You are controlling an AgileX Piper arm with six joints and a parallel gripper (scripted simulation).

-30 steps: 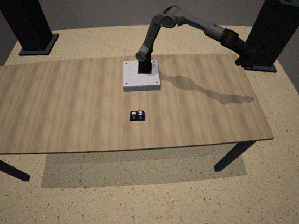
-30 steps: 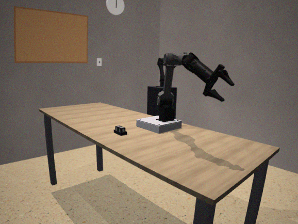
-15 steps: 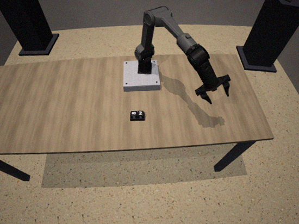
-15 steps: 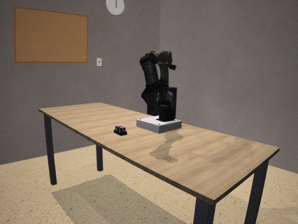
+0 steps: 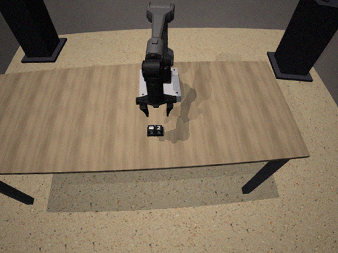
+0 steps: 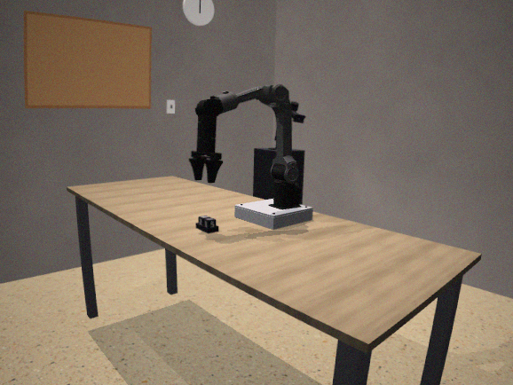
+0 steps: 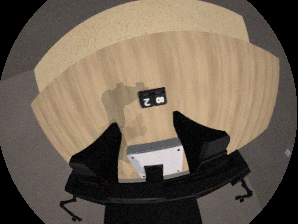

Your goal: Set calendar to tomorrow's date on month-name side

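Gripper (image 5: 157,112) hangs spread wide, empty, high above the calendar tray (image 5: 155,134). Cubes (image 5: 155,129) look small, rigid, light, probably slick; best pinched across opposite side faces.

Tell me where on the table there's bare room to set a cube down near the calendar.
Bare wood runs wide to either side of the calendar and between it and the table's front edge. The tight strip is behind it, toward the base plate, under the open gripper.

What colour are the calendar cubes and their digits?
Black cubes with white digits, clearest in the top view.
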